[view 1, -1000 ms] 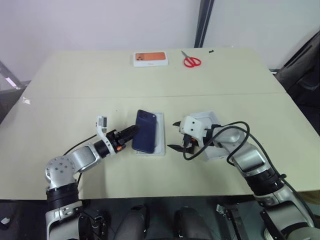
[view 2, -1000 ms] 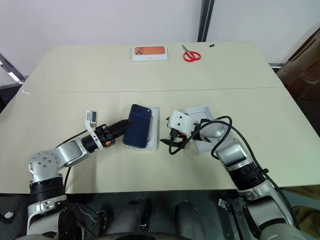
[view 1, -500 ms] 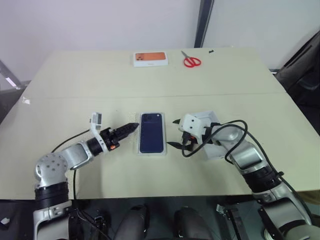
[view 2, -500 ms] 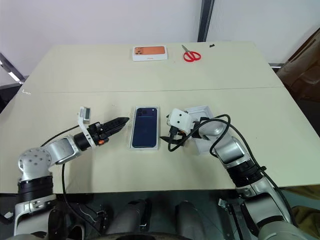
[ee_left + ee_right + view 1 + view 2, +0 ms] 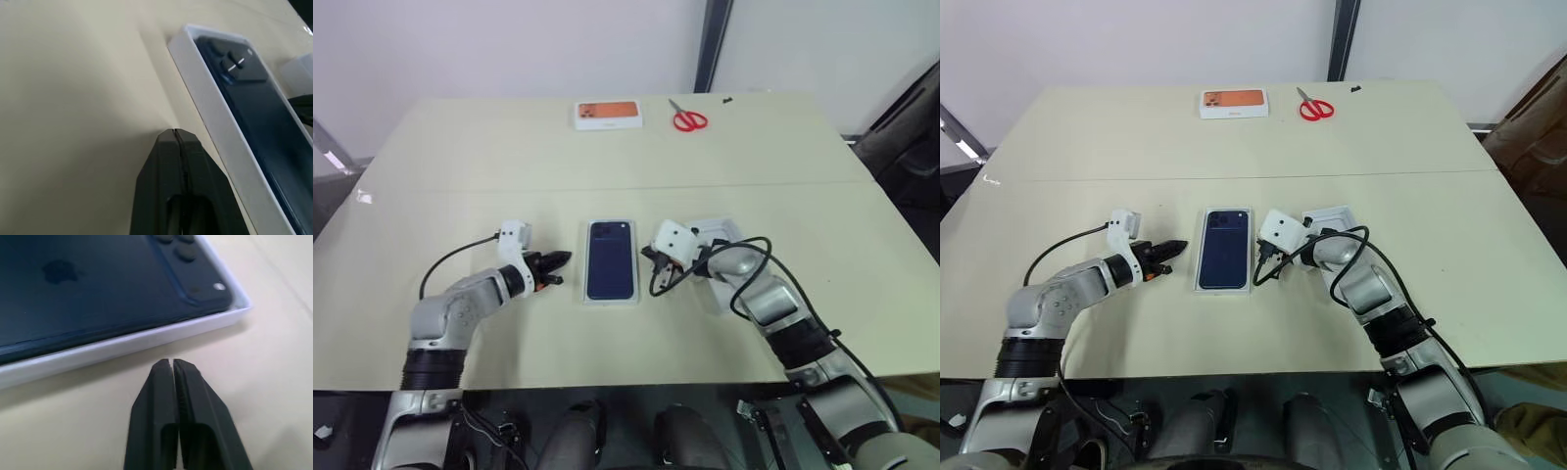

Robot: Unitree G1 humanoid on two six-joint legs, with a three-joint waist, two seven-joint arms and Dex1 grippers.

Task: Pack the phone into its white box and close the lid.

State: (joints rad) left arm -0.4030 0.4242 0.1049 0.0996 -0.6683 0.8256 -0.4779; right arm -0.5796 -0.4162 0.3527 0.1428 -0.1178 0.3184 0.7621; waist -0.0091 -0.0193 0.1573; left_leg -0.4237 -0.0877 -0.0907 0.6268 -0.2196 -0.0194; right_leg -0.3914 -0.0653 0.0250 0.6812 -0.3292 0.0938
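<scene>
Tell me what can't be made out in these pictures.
- The lid: mostly behind the right arm in the eye views, so its printed face can't be seen.
- The white box floor: covered by the phone.
- Whether the right gripper touches the box wall: unclear.
- The orange-printed box: lettering too small.

Plain lab or office: bare beige table (image 5: 607, 157), blank white wall (image 5: 509, 44).

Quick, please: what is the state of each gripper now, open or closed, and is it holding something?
Left gripper: closed, holding nothing, beside the white box.
Right gripper: closed, holding nothing, on the box's other side.
</scene>
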